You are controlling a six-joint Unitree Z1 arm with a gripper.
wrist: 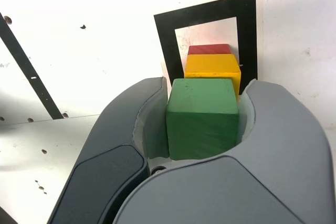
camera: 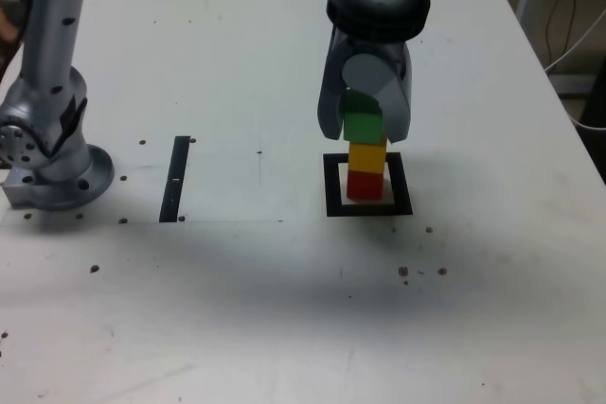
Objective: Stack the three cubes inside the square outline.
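Grasps the green cube [wrist: 202,127] with the claw [camera: 364,129], one finger on either side of it. Holds it right above the yellow cube [camera: 366,158], a little toward the exterior view's left; cannot tell for certain whether touching. Shows the yellow cube stacked on the red cube [camera: 365,185], inside the black square outline [camera: 333,198], with the black strip [camera: 174,180] well apart.
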